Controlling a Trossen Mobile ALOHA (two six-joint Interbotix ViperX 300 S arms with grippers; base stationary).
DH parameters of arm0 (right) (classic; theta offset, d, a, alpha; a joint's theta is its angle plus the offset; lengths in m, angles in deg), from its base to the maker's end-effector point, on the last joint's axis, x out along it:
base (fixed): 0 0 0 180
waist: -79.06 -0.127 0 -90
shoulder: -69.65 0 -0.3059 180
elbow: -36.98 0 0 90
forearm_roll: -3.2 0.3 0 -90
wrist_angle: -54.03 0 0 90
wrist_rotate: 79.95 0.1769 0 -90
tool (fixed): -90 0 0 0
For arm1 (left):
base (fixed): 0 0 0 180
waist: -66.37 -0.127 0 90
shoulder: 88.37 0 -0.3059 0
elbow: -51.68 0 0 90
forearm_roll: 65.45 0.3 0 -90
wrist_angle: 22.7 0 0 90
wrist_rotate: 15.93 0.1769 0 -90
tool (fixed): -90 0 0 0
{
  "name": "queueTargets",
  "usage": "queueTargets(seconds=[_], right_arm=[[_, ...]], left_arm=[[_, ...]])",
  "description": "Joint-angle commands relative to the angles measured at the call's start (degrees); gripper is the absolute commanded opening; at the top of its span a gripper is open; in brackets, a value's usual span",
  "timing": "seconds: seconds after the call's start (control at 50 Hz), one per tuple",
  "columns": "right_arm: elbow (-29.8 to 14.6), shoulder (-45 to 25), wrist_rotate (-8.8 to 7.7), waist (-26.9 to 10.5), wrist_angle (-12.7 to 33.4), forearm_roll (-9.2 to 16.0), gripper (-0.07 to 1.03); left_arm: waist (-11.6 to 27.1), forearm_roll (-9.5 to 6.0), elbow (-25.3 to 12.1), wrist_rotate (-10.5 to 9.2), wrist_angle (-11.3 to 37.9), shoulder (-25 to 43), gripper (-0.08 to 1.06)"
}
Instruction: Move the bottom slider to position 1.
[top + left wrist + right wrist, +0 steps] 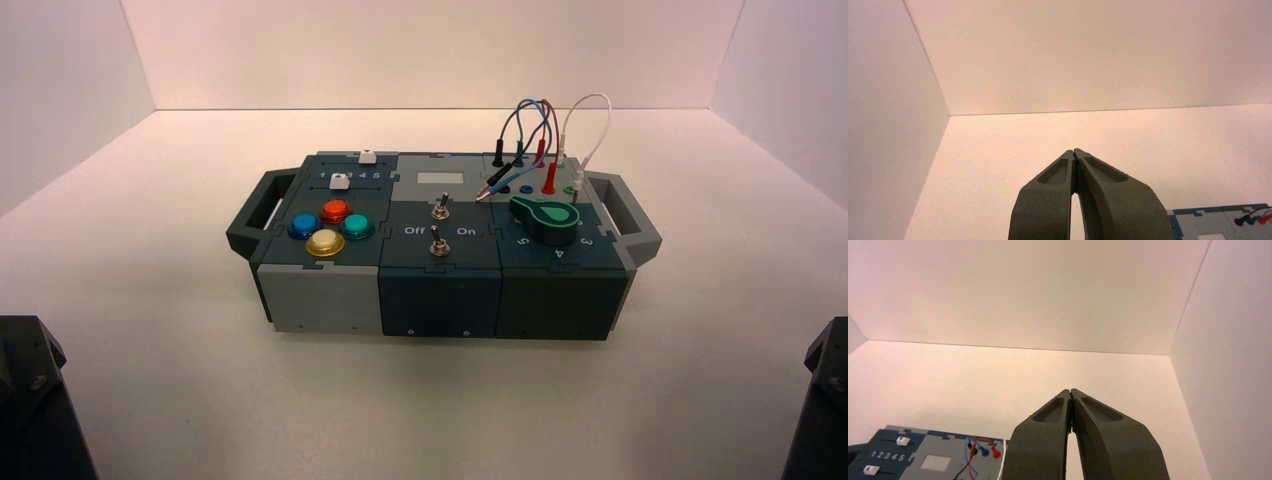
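The left gripper [1075, 156] waits high at the left, off the box, its fingers [1048, 200] pressed together. The dark teal box [440, 290] sits in the middle of the white worktop [150, 330]. On its left part, the small white square bottom slider [339, 181] sits just behind the round coloured buttons [331, 226], near the tiny white 1 [874, 455] of the number row. The right gripper [1070, 392] waits high at the right, fingers together.

Left gripper [1075, 153]: two olive-grey plastic fingers showing, broad at base, tapering to blunt tips, each bearing shallow elongated recess on outer face. Right gripper [1070, 392]: showing same colour, same shape. High view: arms [40, 400] appearing as black blocky housings with one screw showing.
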Motion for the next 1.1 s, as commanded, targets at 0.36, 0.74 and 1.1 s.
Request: queueTargets(seconds=[0.36,0.74,1.1], right_arm=[[-1.0,-0.7,0.09,-0.1,-0.1,0.1,-0.02],[-1.6,-3.1,0.26,-3.4,8.8,0.3,-0.02],[-5.2,-7.5,0.26,-3.4,23.4,1.7,-0.02]], left_arm=[[0.0,0.18,-1.5,0.44,0.3,-0.1,-0.03],[3.3,0.09,-3.2,0.44,16.1,-0.4,-0.03],[6.6,0.00,-6.2,0.44,28.4,3.7,-0.03]])
